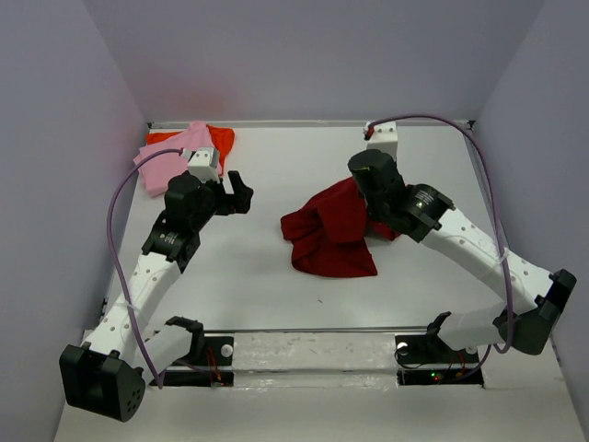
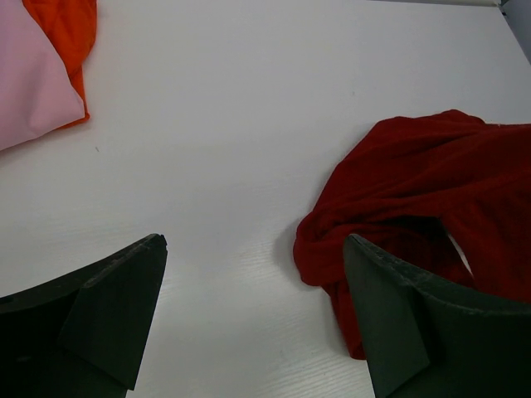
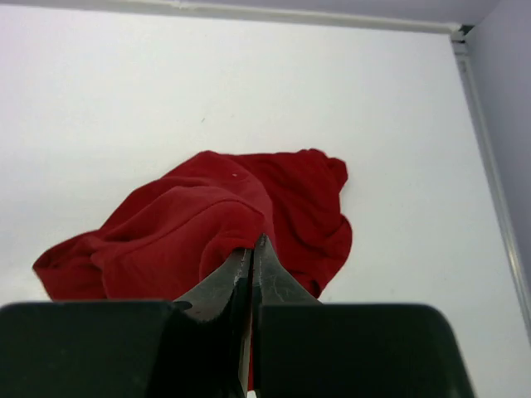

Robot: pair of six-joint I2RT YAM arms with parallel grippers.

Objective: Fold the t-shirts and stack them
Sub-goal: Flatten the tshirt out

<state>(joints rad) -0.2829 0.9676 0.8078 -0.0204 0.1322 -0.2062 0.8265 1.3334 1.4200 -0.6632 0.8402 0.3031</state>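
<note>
A crumpled dark red t-shirt (image 1: 329,238) (image 2: 431,178) (image 3: 187,224) lies at the table's middle. My right gripper (image 1: 366,195) (image 3: 257,242) is at its right edge, shut, with a fold of the red cloth pinched at the tips and drawn up a little. At the back left corner a folded light pink t-shirt (image 1: 170,158) (image 2: 29,91) lies on a bright orange t-shirt (image 1: 221,138) (image 2: 70,25). My left gripper (image 1: 241,191) (image 2: 253,240) hovers between the two piles, open wide and holding nothing, its right finger a little short of the red shirt's left edge.
A white block (image 1: 384,138) is part of my right arm's wrist. Grey walls close in the left, right and back. Purple cables loop over both arms.
</note>
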